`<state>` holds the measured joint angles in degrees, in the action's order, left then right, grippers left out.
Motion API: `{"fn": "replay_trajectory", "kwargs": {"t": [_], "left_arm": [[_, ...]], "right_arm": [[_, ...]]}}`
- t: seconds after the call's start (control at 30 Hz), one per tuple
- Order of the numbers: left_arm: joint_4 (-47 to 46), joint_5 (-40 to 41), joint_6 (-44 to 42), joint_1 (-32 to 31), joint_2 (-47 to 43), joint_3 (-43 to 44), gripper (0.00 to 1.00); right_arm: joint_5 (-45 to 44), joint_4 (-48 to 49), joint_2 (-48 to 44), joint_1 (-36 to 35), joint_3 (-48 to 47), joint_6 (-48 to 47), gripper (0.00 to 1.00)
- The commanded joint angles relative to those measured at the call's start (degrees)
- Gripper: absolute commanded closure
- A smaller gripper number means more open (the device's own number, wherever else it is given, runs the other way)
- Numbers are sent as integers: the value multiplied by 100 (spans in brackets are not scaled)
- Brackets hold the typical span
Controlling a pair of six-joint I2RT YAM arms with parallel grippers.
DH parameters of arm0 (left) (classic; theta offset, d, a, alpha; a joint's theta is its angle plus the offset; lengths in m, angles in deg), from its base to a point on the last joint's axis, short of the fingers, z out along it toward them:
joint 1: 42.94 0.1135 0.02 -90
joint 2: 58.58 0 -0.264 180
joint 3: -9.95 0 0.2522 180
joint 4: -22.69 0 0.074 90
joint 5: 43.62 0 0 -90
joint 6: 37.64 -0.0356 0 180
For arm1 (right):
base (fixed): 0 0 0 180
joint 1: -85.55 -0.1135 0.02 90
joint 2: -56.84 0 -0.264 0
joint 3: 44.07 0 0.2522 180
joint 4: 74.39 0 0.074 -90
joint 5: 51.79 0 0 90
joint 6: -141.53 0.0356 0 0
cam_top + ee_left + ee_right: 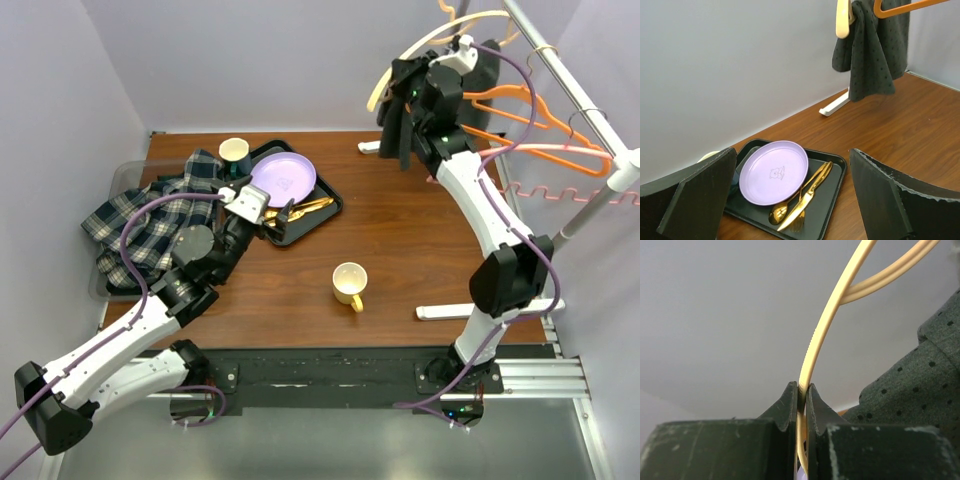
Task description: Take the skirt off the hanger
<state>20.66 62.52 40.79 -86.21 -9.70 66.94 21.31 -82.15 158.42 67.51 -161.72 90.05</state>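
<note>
A dark grey dotted skirt (392,125) hangs on a cream hanger (400,55) at the back right, above the table. My right gripper (408,78) is shut on the hanger's thin arm. In the right wrist view the jaws (802,390) pinch the cream hanger (827,320), with the skirt (920,390) just to the right. My left gripper (268,218) is open and empty, high over the table beside the tray. The left wrist view looks between its open fingers (792,160) at the skirt (870,55) and the hanger (842,20) far off.
A black tray (325,212) holds a purple plate (283,178), gold cutlery (305,208) and a dark cup (234,152). A yellow mug (350,283) stands mid-table. Plaid cloth (150,215) lies in a bin at the left. The rack (570,95) carries orange hangers (540,115).
</note>
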Motion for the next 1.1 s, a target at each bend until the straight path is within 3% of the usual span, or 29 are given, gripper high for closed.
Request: {"fn": "replay_trajectory", "kwargs": {"t": [0.0,0.27,0.5,0.67,1.07], "left_arm": [[-249,-198,-29,-33,-28,-7,0],[-73,-410,-3,-33,-89,134,1],[629,-953,462,-33,51,854,0],[867,-1412,735,-24,191,1285,0],[586,-1351,1052,-33,490,1197,0]], "right_arm": [[521,595,-981,-68,571,418,100],[1057,779,-2054,-103,1555,1060,100],[1655,745,-2388,-121,1592,1280,100],[2094,920,-2301,-120,1356,1193,100],[2560,1615,-1361,-129,705,1236,100]]}}
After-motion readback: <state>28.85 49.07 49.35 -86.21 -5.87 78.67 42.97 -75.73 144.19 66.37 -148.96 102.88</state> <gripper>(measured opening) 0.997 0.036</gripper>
